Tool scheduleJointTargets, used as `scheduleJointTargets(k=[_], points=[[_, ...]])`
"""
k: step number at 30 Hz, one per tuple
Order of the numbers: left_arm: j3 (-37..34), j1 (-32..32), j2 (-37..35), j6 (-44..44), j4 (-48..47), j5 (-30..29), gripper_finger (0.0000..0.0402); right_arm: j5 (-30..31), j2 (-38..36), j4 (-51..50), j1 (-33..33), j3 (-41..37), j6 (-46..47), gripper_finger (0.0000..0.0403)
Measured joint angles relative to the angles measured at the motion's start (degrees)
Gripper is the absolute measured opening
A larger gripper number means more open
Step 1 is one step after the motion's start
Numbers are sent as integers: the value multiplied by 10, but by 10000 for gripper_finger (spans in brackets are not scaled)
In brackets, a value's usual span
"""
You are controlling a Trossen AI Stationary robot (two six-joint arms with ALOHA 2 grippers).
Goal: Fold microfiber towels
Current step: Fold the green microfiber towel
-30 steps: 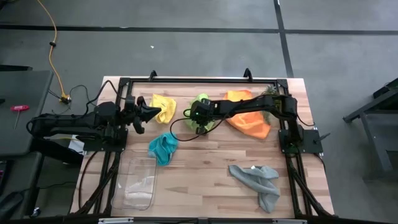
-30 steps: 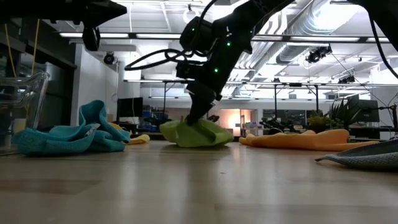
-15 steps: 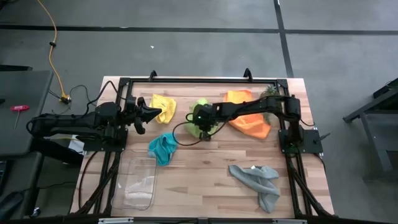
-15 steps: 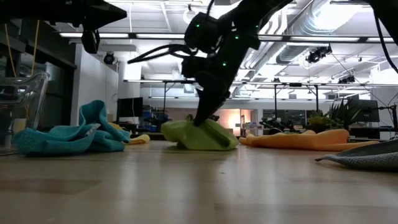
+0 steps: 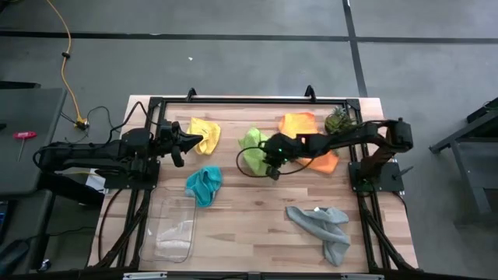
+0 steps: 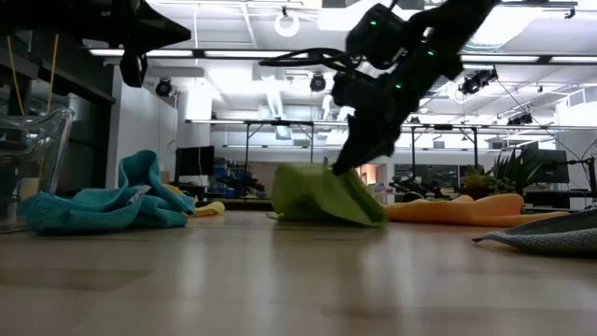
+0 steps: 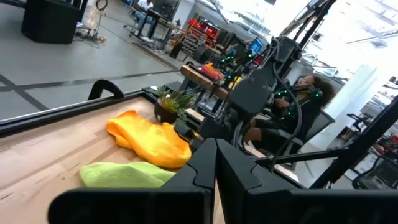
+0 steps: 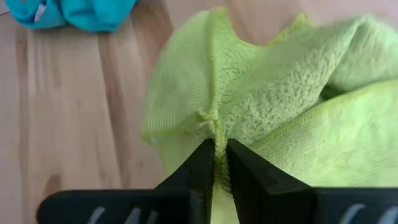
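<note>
My right gripper [image 5: 270, 166] is shut on the lime green towel [image 5: 254, 146], which lies crumpled mid-table and shows as a raised heap in the low view [image 6: 326, 196]. My left gripper [image 5: 198, 141] is shut and hovers high over the near edge of the yellow towel [image 5: 206, 132], touching nothing. The orange towel [image 5: 305, 140] lies at the far right, partly under my right arm. The teal towel [image 5: 204, 185] lies bunched left of centre. The grey towel [image 5: 323, 227] lies near the front right. My right gripper pinches a gathered fold of the lime green towel [image 8: 212, 124] between its two fingers, at the towel's near edge. The fingers slant down from the table's right side. The pinched part is drawn up into a peak [image 6: 328, 172], and the towel's lower part rests on the table.
A clear plastic tray [image 5: 175, 229] stands at the front left. A small spiky plant [image 5: 337, 120] stands at the far right by the orange towel. A black frame [image 5: 233, 99] runs along the table's far edge. Bare wood lies between the teal and grey towels.
My right gripper has gone toward the table's right and a little toward the near edge, still shut on the lime green towel. The towel has slid along the table with it, its held part drawn up into a higher peak.
</note>
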Motion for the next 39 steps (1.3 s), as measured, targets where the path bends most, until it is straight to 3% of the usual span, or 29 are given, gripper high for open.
scheduleJointTargets(k=[5, 10, 16, 28, 39], points=[[0, 0, 0, 0, 0, 0, 0, -21, 0, 12, 21, -21, 38, 60], [0, 0, 0, 0, 0, 0, 0, -22, 1, 12, 33, -20, 35, 115], [0, 0, 0, 0, -7, -1, 0, -17, 1, 9, 34, -13, -29, 164], [0, 0, 0, 0, -13, -1, 0, -2, 1, 9, 34, -12, -188, 169], [0, 0, 0, 0, -14, -1, 0, 0, 35, 5, 43, 2, -230, 169]])
